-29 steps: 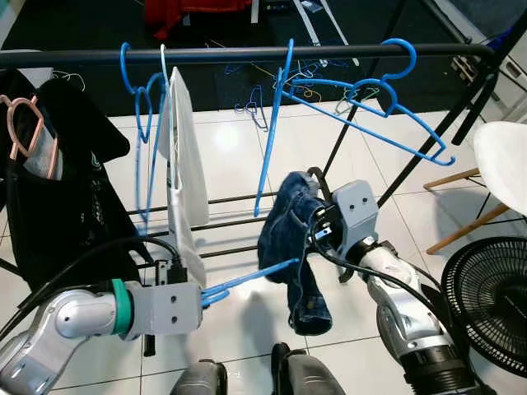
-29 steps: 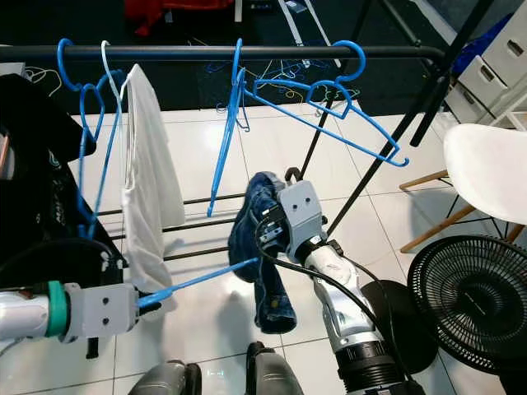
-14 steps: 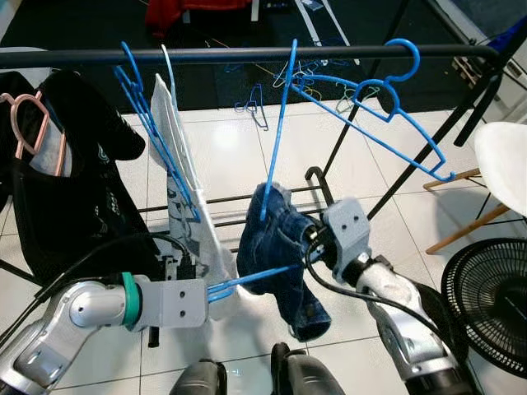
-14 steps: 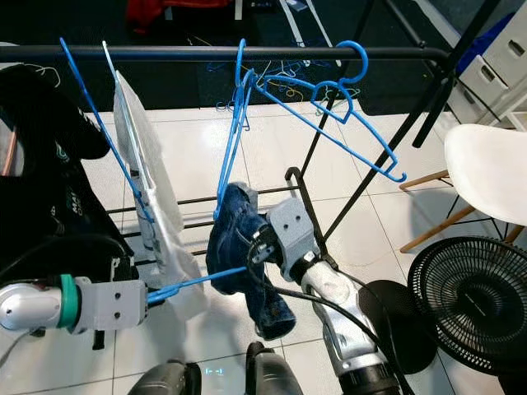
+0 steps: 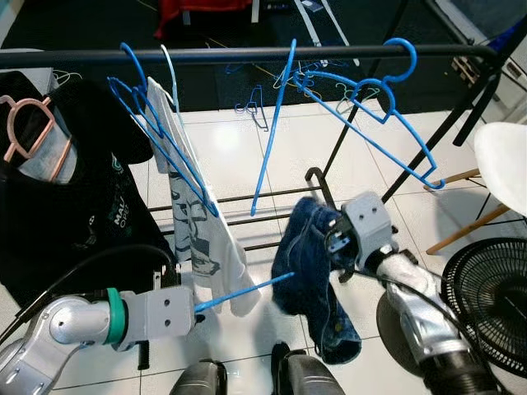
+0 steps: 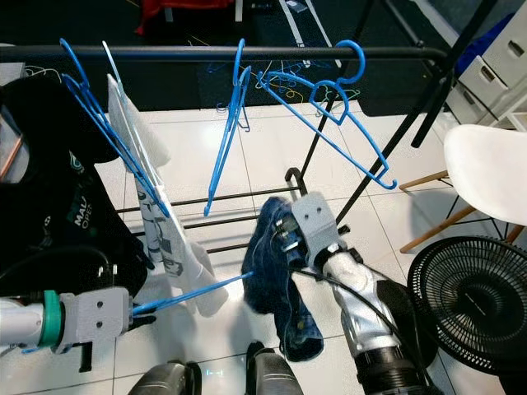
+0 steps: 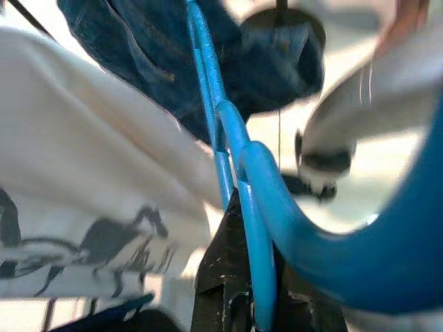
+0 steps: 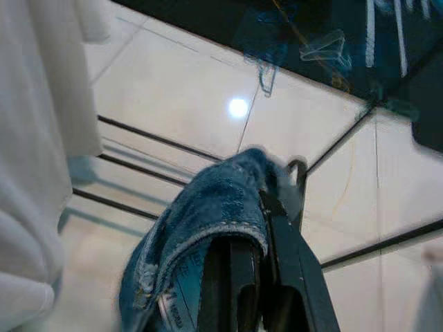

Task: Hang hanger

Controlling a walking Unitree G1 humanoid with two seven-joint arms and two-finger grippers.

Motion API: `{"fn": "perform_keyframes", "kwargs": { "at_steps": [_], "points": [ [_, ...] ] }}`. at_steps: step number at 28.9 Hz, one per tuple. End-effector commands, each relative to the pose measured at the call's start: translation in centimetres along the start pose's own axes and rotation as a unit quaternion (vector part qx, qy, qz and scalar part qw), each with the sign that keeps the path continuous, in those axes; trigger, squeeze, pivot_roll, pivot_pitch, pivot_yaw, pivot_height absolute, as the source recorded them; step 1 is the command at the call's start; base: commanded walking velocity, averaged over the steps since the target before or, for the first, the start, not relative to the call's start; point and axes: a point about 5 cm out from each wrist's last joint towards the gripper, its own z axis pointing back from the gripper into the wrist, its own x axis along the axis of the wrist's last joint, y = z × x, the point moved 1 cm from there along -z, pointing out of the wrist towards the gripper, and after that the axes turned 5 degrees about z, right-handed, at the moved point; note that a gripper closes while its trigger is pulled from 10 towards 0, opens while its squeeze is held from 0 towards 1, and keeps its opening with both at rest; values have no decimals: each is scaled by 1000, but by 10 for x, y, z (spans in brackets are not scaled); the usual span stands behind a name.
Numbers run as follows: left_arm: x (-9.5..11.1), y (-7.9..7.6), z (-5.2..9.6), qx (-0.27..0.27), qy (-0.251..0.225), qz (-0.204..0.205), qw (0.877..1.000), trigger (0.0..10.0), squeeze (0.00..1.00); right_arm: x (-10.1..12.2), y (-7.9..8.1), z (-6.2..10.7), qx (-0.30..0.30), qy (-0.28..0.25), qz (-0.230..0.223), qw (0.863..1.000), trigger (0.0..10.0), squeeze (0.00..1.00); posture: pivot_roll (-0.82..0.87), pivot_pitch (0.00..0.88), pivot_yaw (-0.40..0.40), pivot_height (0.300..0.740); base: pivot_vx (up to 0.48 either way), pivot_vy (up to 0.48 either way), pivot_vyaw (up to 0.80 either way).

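Black rail (image 5: 247,54), blue hangers (image 5: 366,90) (several), white shirt (image 5: 193,222)

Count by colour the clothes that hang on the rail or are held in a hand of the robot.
Black: 1, the black garment on the rail
White: 1, the white shirt on the rail
Blue: 1, the denim garment in the right hand
Total: 3
The left hand holds a blue hanger, which is not counted.
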Motion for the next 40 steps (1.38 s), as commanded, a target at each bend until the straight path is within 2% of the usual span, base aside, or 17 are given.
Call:
{"fn": "perform_keyframes", "kwargs": {
  "at_steps": [1,4,5,6,7,9,10,11,13,15,19,21,26,30,33,35,40],
  "points": [
    [4,-4,-3,-10,-12,27,999,10000,0,-7,-5,-2,-17,24,-51,998,0,0,6,117,5,733,0,0,0],
    [5,-3,-6,-7,-15,33,999,10000,0,-7,-4,-4,-20,29,-75,997,0,0,6,117,5,733,0,0,0],
    [5,3,-12,13,-16,51,998,10000,0,-7,-3,-8,-23,37,-112,993,0,0,2,118,13,733,0,0,0],
    [5,3,-12,13,-16,51,998,10000,0,-7,-3,-8,-23,37,-112,993,0,0,2,118,13,733,0,0,0],
    [5,6,-18,29,-18,78,996,10000,0,-7,0,-12,-24,45,-143,988,0,0,-2,120,16,733,0,0,0],
    [5,6,-18,29,-18,78,996,10000,0,-7,0,-12,-24,45,-143,988,0,0,-2,120,16,733,0,0,0],
    [6,8,-24,40,-17,103,994,10000,0,-8,2,-15,-24,51,-171,984,0,0,-3,123,17,733,0,0,0],
    [6,8,-24,40,-17,103,994,10000,0,-8,2,-15,-24,51,-171,984,0,0,-3,123,17,733,0,0,0],
    [7,6,-35,44,-18,144,988,10000,0,-2,2,-21,-20,49,-194,980,0,0,-12,129,23,733,0,0,0],
    [7,4,-44,53,-9,167,984,10000,0,7,-2,-26,-16,42,-192,980,0,0,-16,129,22,733,0,0,0],
    [6,4,-46,57,-5,172,983,10000,0,9,-4,-27,-16,41,-192,980,0,0,-16,129,22,733,0,0,0],
    [5,5,-43,65,2,178,982,10000,0,7,-17,-32,-30,55,-175,983,0,0,-11,134,13,733,0,0,0],
    [7,5,-32,60,-7,189,980,10000,0,-8,-29,-34,-49,88,-142,985,0,0,2,138,11,733,0,0,0],
    [9,5,-27,54,-16,198,978,10000,0,-11,-30,-36,-52,95,-135,985,0,0,2,138,11,733,0,0,0],
    [16,2,-29,44,-38,224,973,10000,0,1,-21,-46,-27,78,-130,988,0,0,7,141,10,733,0,0,0],
    [17,0,-36,49,-39,236,970,10000,0,18,-6,-56,12,57,-117,991,0,0,8,143,-6,733,0,0,0],
    [16,0,-36,66,-47,262,962,10000,0,27,5,-62,45,46,-100,993,0,0,16,146,-19,733,0,0,0]
  ]
}}
